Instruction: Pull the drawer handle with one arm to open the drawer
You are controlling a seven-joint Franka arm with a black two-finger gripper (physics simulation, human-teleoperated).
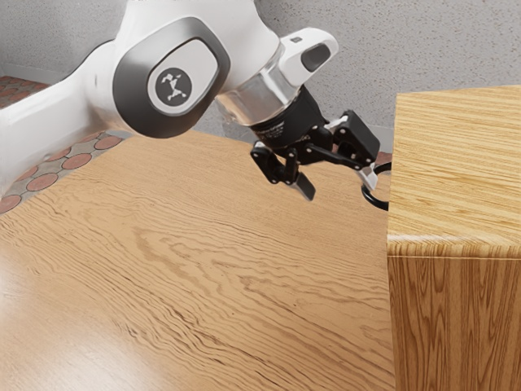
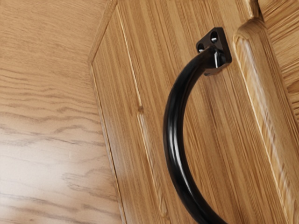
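— How do things stand?
— The black two-finger gripper, fingers spread wide and holding nothing, sits just beside the curved black metal drawer handle on the oak-grain wooden cabinet.
— Best approach?
— Probably straddle the bow's middle, close firmly, pull straight outward.

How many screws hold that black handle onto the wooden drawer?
2 screws, side by side in the mounting plate at one end of the handle, on the drawer front. The handle's other end is cut off, so more may be hidden.
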